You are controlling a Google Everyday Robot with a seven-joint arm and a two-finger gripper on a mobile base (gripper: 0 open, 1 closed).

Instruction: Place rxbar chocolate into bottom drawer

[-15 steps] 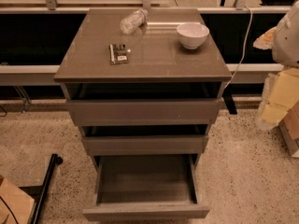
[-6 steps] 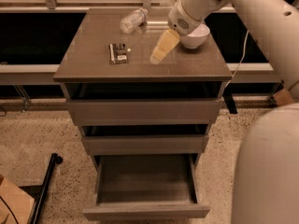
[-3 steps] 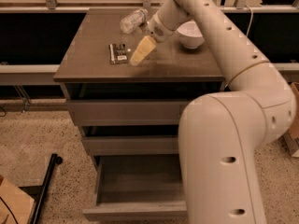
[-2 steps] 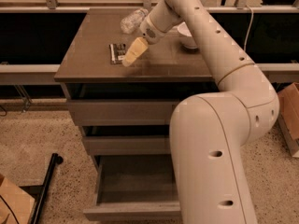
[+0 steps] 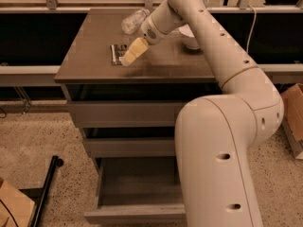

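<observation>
Pick-up step: tan gripper (image 5: 129, 58), grip state impossible to tell, beside the small dark wrapped rxbar chocolate (image 5: 115, 54); next, grasp it and lower it to the open grey-brown bottom drawer (image 5: 135, 215), well below.

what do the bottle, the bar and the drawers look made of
The bottle looks like clear plastic: see-through, glinting. The rxbar chocolate, with the gripper at its edge, seems wrapped in dark film with pale print. The bottom drawer looks like matte grey-brown laminate or wood.
</observation>
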